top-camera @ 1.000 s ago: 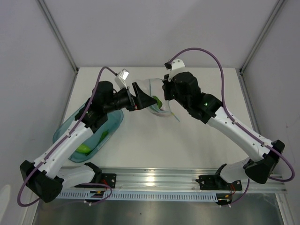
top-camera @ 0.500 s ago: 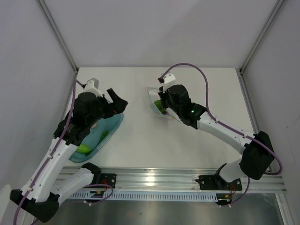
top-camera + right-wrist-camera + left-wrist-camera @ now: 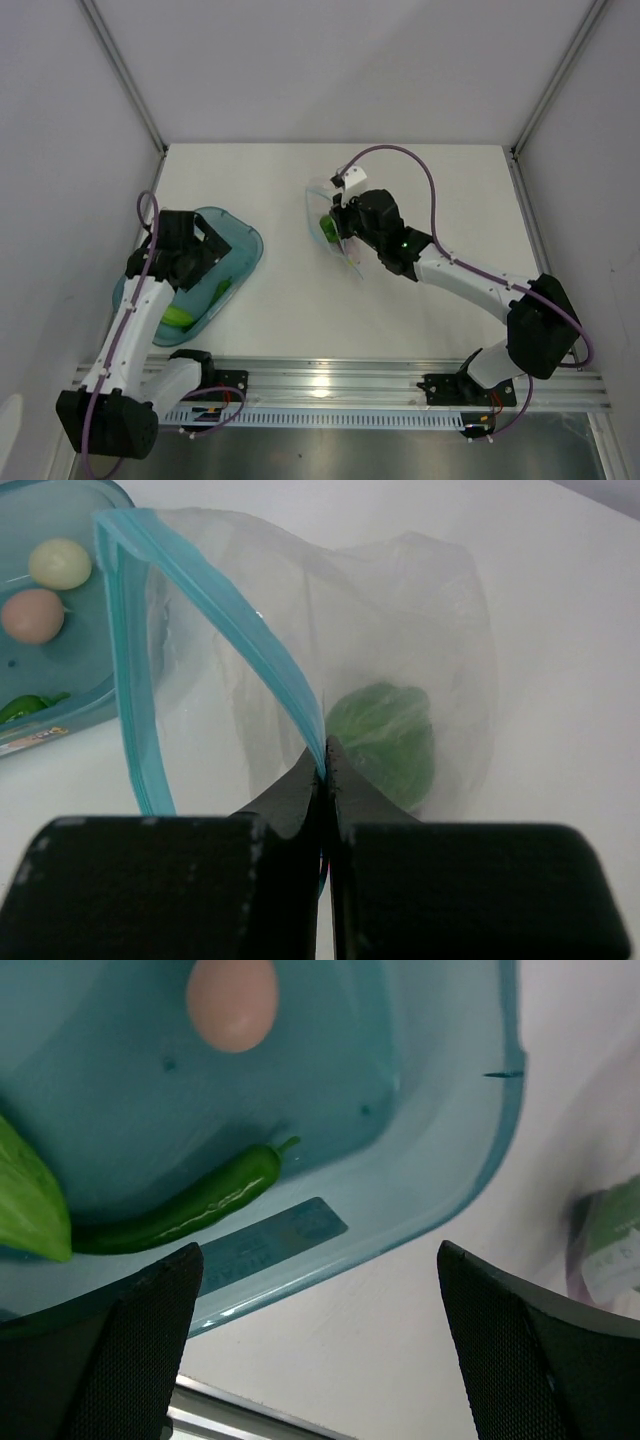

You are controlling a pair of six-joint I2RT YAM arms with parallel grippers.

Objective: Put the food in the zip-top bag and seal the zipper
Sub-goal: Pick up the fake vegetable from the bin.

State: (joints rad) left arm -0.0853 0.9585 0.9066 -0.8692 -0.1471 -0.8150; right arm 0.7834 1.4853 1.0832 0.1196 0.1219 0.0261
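Left fingers (image 3: 110,1360) back; bag (image 3: 440,630), one food (image 3: 385,740)

No legible text, only a blurred label (image 3: 272,1244) on the tray (image 3: 445,1110) wall

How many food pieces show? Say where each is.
5: a round green piece in the bag; in the tray, a pink egg, a pale egg, a chili and a light green piece. More may be hidden.

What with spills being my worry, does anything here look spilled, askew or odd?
Nothing stands out. The right claw pinches the zipper of the zip-top bag, one green food piece inside; the other food pieces lie in the blue tray.
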